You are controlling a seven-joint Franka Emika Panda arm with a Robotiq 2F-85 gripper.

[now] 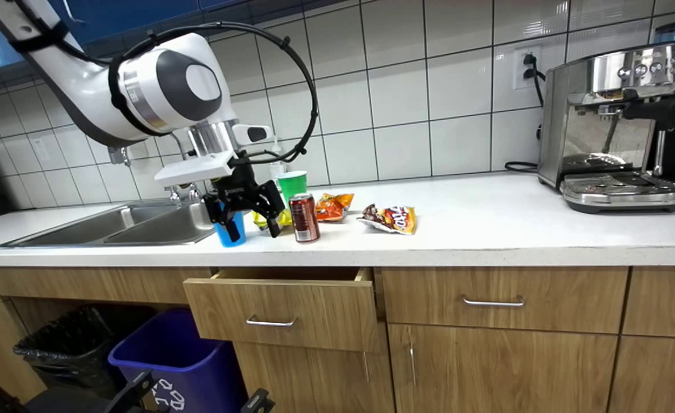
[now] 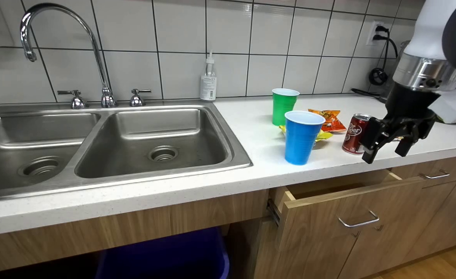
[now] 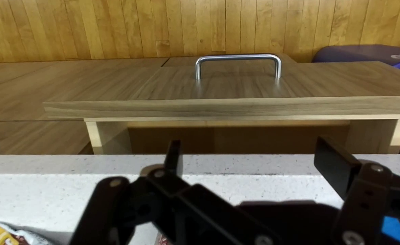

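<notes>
My gripper point(image 1: 254, 230) stands open, its fingers wide apart and nothing between them. In the wrist view the gripper point(image 3: 249, 154) spans the counter's front edge, with the pulled-out wooden drawer point(image 3: 172, 85) beyond. Its silver handle point(image 3: 238, 58) shows on the drawer front. In both exterior views a dark red soda can point(image 1: 305, 218) stands upright close to the gripper. A blue cup point(image 2: 302, 137) is upright near the sink side, partly behind the gripper in an exterior view. Behind them are a green cup point(image 2: 284, 106), a yellow bag point(image 2: 323, 135) and an orange bag point(image 1: 333, 206).
Another snack bag point(image 1: 392, 219) lies on the counter further along. A steel sink point(image 2: 162, 143) with a faucet and a soap bottle point(image 2: 208, 79) are at one end; an espresso machine point(image 1: 619, 126) stands at the other. A blue recycling bin point(image 1: 171, 344) sits below the counter.
</notes>
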